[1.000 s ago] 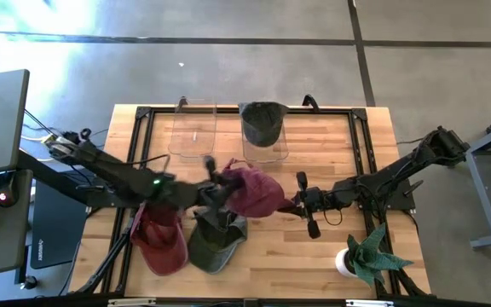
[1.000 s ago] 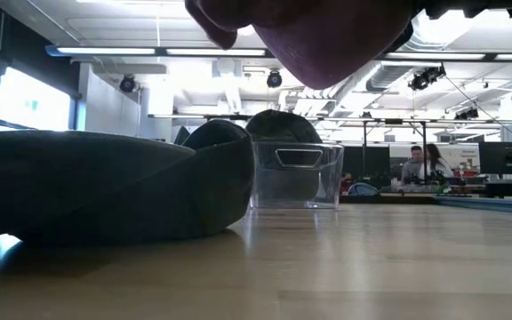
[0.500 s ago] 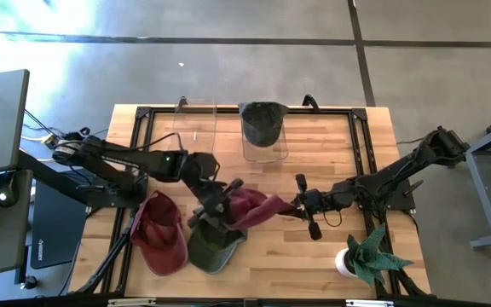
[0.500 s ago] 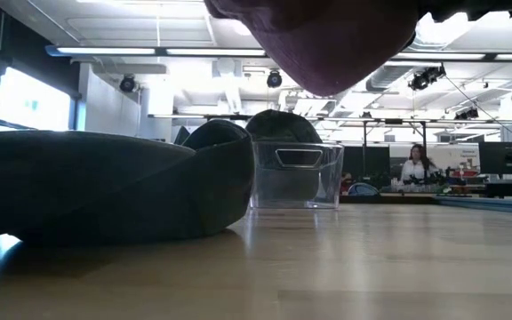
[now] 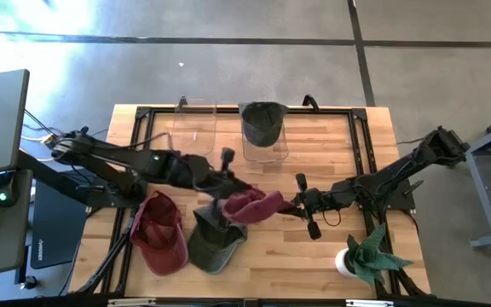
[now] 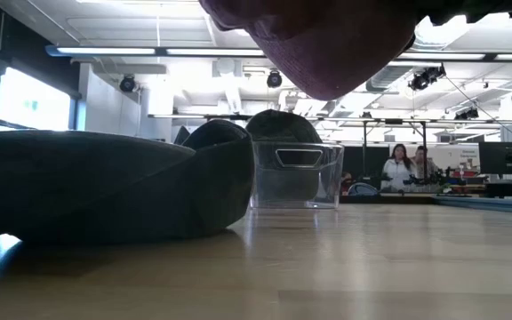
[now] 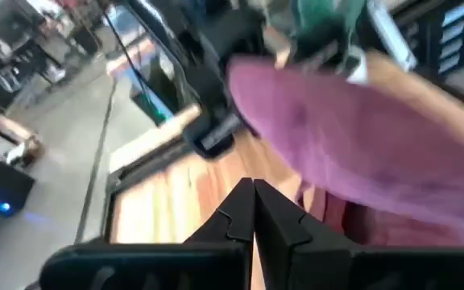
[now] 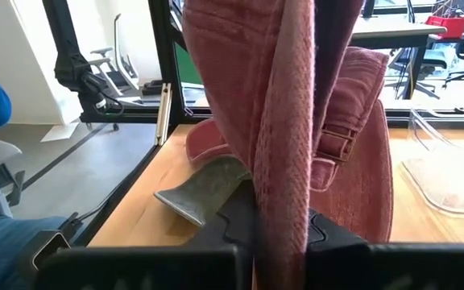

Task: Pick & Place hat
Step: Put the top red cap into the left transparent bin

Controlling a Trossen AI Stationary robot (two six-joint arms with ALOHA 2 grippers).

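Maroon hat [image 5: 252, 205] held above the table [image 5: 331, 256] near its middle, gripped by the right gripper [image 5: 295, 205] at the edge nearest that arm. In the right wrist view, fingers [image 8: 240, 211] clamped tight on a fold of the hat's cloth [image 8: 284, 97], fabric hanging straight down between them. Left gripper [image 5: 226, 160] positioned just beyond the hat's far-left side, toward the bins; in the left wrist view, fingers [image 7: 284, 221] pressed together with no gap and nothing between them, hat [image 7: 353, 153] seen just ahead and apart from the tips. Seen from table height, underside of the raised hat [image 6: 323, 44] filled the upper frame, clear of the wood.

Beneath and toward the near edge: dark green hat [image 5: 214, 241] flat on the table, partly under the raised one; red hat [image 5: 162, 232] just beside it on the left-arm side, touching or nearly so. At the far edge: two clear bins side by side, the left bin [image 5: 193, 128] without a hat, the right bin [image 5: 265, 141] containing a dark hat [image 5: 262, 118]. Potted plant [image 5: 363, 256] at the near corner on the right-arm side, well apart from the hats. Two people [image 6: 409, 167] visible in the room beyond the table.
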